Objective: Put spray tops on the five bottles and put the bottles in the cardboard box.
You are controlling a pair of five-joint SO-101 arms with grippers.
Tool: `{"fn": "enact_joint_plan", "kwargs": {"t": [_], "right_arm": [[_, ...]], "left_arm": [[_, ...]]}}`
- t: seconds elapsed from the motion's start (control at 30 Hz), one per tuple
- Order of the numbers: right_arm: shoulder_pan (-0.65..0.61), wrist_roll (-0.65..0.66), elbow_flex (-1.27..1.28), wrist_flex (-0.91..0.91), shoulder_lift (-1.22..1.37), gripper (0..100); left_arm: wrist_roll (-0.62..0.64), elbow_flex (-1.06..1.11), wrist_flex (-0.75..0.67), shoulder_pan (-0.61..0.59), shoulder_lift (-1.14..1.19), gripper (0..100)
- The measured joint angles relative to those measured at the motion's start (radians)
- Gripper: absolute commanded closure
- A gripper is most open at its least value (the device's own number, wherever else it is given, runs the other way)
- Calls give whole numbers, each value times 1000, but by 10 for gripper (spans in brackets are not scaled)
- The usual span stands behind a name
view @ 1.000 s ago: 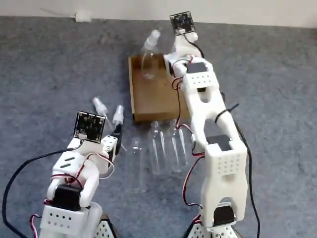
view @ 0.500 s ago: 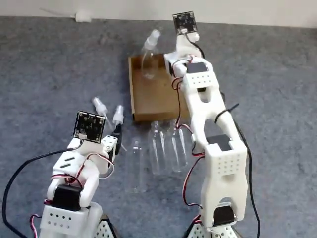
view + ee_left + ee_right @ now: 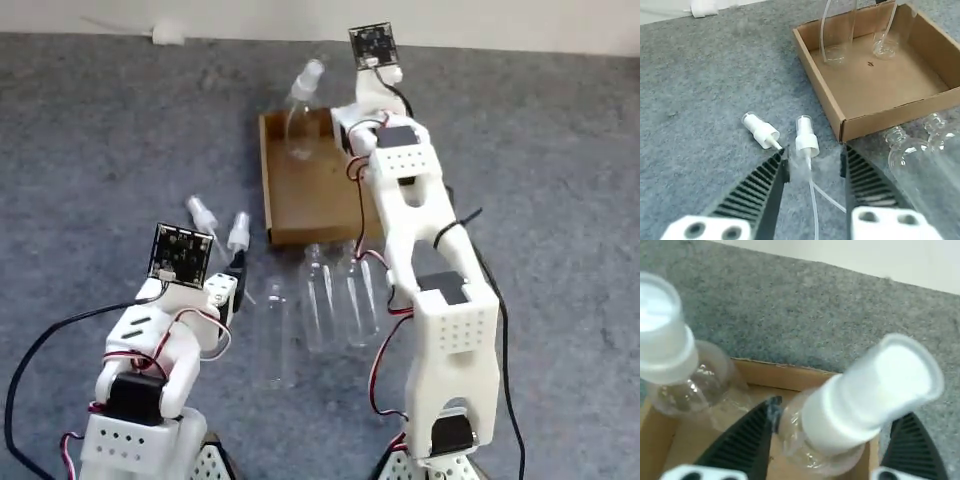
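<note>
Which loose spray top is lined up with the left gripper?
The spray top nearer the cardboard box: its tube runs into the open left gripper; the other top lies aside.

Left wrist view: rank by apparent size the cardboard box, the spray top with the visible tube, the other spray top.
1. cardboard box, clearly largest.
2. spray top with the visible tube, counting the tube.
3. other spray top; heads alone look alike.

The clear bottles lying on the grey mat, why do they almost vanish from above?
High view: the clear plastic bottles let the grey mat show through, leaving only pale edge glints. Left wrist view: bright glints outline the bottle necks beside the brown cardboard box.
</note>
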Motion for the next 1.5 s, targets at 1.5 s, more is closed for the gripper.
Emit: {"fn": "enact_joint_plan", "kwargs": {"t": [1.5], "right_arm": [[193, -3, -603, 1138, -295, 943]], "left_arm": [[0, -100, 163, -270, -2, 877]]}}
